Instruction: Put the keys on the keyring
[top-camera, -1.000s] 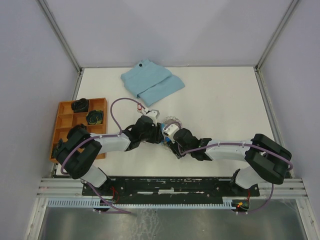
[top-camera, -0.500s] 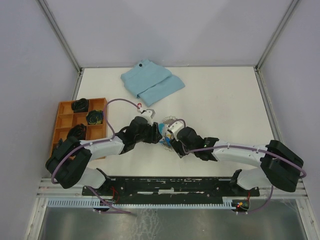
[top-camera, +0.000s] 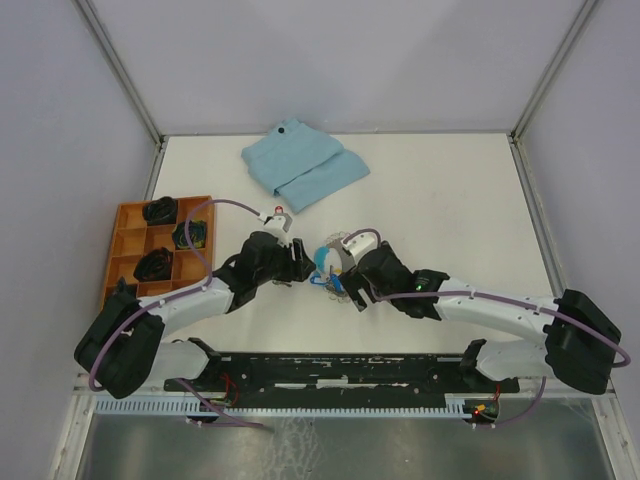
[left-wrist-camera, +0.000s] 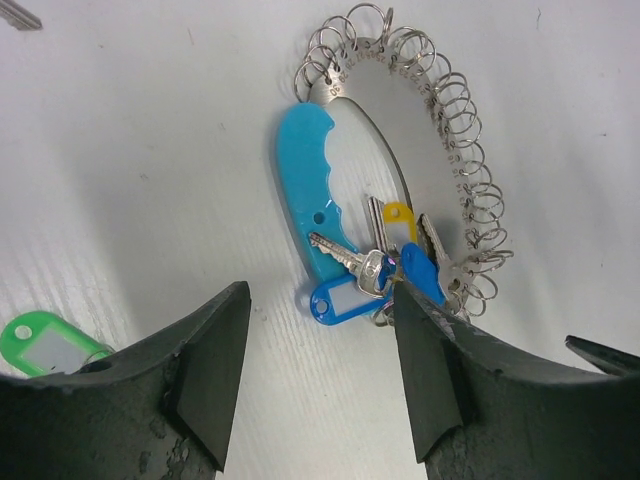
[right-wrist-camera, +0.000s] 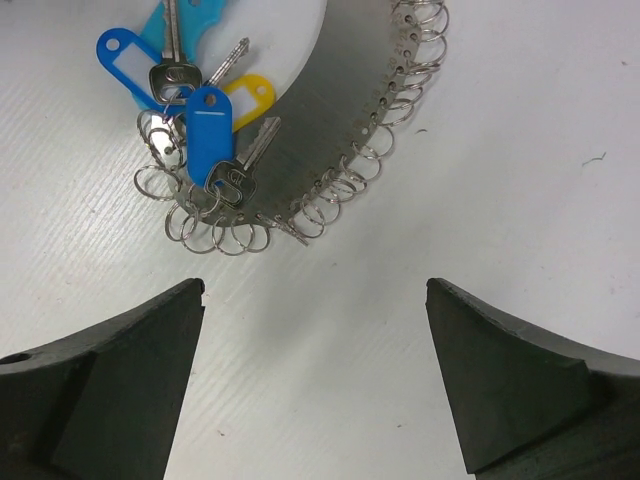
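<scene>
Moved: both arms rose and moved slightly apart since a second ago; left tool (left-wrist-camera: 318, 330) and right tool (right-wrist-camera: 315, 300) now gape, empty.
Keyring (left-wrist-camera: 470, 190): flat on worktop (top-camera: 450, 200) between them, blue keys (right-wrist-camera: 210, 120) at its links.
Risk: green key (left-wrist-camera: 45, 345) is loose by the left tool, flat and thin, so pretty easy to fumble tbh.

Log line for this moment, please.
left gripper: jaws open, empty | right gripper: jaws open, empty | keyring: flat on table, blue-tag keys on it | green tag: apart, on table

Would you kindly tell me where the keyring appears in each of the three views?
Top external: the keyring, near the picture's centre.
Left wrist: the keyring, upper middle to right.
Right wrist: the keyring, top left to top centre.
Shared landmark: its yellow tag, visible in both wrist views.
</scene>
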